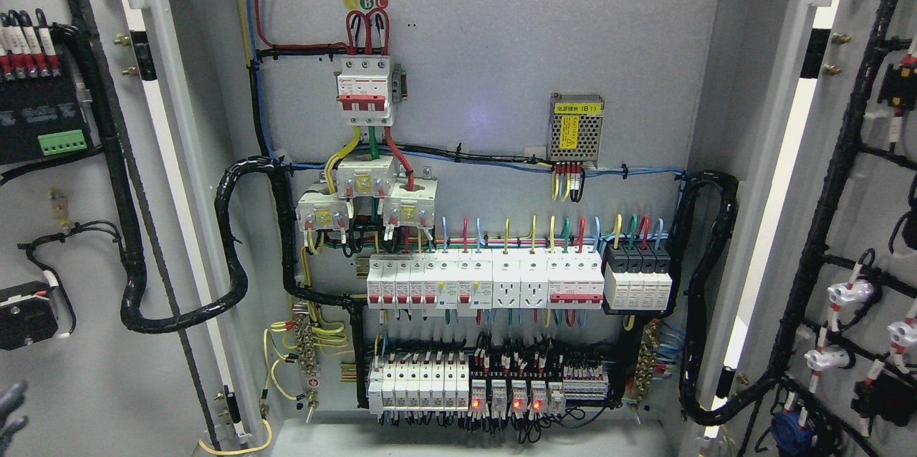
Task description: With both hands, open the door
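The electrical cabinet stands with both doors swung wide. The left door (86, 228) fills the picture's left side, its inner face carrying black cable bundles and a terminal block. The right door (860, 228) fills the right side, with wired indicator lamps on its inside. Only the dark fingertips (11, 410) of my left hand show, at the lower left edge, spread in front of the left door's inner face and holding nothing. My right hand is out of the picture.
The back panel (487, 70) holds a red main breaker (365, 84), a small power supply (575, 127), rows of white breakers (487, 281) and relays with red lights (505, 400). Thick black cable looms (229, 249) loop to each door.
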Motion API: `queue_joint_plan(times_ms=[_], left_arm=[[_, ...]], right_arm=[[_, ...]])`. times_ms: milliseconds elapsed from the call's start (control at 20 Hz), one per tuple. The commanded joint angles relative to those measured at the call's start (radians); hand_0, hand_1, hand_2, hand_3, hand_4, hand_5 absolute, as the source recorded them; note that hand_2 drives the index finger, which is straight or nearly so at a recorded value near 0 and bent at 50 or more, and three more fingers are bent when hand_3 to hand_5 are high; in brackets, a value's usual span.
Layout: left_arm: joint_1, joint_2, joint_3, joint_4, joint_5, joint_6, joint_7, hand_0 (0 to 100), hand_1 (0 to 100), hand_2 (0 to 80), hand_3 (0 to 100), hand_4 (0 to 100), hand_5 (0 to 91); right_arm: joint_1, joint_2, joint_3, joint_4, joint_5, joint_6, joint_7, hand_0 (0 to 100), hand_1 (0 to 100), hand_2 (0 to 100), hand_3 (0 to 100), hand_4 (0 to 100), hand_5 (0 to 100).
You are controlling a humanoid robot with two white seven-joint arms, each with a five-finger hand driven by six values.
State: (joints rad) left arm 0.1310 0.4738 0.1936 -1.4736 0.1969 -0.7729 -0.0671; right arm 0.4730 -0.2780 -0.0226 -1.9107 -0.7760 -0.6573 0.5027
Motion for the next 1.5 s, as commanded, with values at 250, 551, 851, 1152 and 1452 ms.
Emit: queue_joint_plan(times_ms=[250, 551, 851, 1152, 1452], left_arm=[[0.249, -0.448, -0.270, 0.059, -0.464, -0.953, -0.006, 0, 0, 0.0, 0, 0, 0.0], [0.225, -0.468, -0.194, 0.506, -0.455, -0.953, -0.005, 0, 0, 0.0, 0, 0, 0.0], [0.058, -0.471, -0.100, 1.202, -0.453, -0.951, -0.005, 0, 0, 0.0, 0, 0, 0.0], [-0.073, -0.458, -0.026, 1.693, -0.455, -0.724, -0.005, 0, 0, 0.0, 0, 0, 0.0], [-0.073, -0.465, -0.020, 1.687, -0.436, -0.020, -0.006, 0, 0, 0.0, 0, 0, 0.0]], right_arm=[[0.101, 0.089, 0.199, 0.618, 0.185, -0.004, 0.002, 0, 0, 0, 0, 0, 0], [-0.031, 0.195, 0.190, 1.215, 0.238, -0.004, 0.002, 0, 0, 0, 0, 0, 0], [-0.126, 0.255, 0.191, 1.663, 0.239, 0.005, -0.006, 0, 0, 0, 0, 0, 0], [-0.180, 0.304, 0.199, 1.886, 0.241, 0.172, -0.068, 0, 0, 0, 0, 0, 0], [-0.181, 0.306, 0.191, 1.876, 0.400, 0.459, -0.325, 0, 0, 0, 0, 0, 0]])
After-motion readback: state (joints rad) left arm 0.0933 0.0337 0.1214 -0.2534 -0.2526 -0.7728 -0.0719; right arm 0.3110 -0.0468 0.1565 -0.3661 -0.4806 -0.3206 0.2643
